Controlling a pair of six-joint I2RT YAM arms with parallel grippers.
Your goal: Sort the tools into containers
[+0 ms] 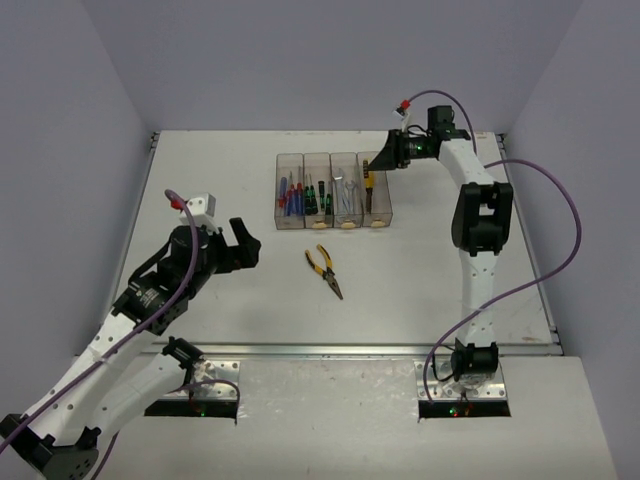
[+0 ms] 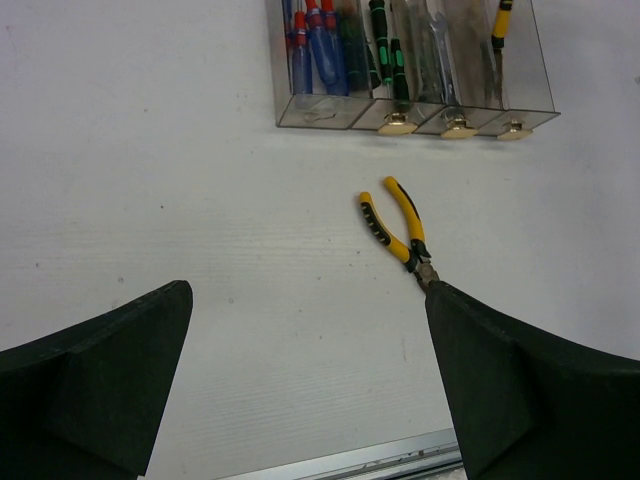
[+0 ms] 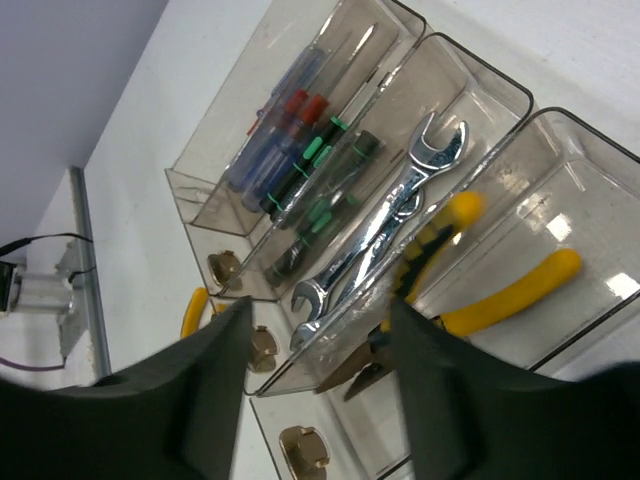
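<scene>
**Top external**
- Bins: I see four clear bins joined in a row at upper centre of the bench.
- Contents, left to right: blue/red-handled screwdrivers, green/black-handled screwdrivers, wrenches, binned pliers.
- Loose pliers: the loose pliers lie on the bench just below the row, handles to the upper left.
- Left end effector: my left end effector sits left of centre, well apart from the loose pliers.
- Right end effector: my right end effector is at the top end of the rightmost bin.

**Left wrist**
- Left end effector: left end effector released, fingers spread wide at the bottom corners, nothing between them.
- Loose pliers: loose pliers right of centre, nose reaching the right-hand finger's edge in frame.
- Bins: bins along the top edge; three yellowish tabs show.

**Right wrist**
- Right end effector: right end effector released, fingers apart, gripping nothing.
- Binned pliers: binned pliers lie in the bin at right, partly blurred.
- Neighbours: wrenches, green/black-handled screwdrivers and blue/red-handled screwdrivers lie in successive bins towards the upper left.
- Loose pliers: one yellow handle peeks out at lower left.
</scene>
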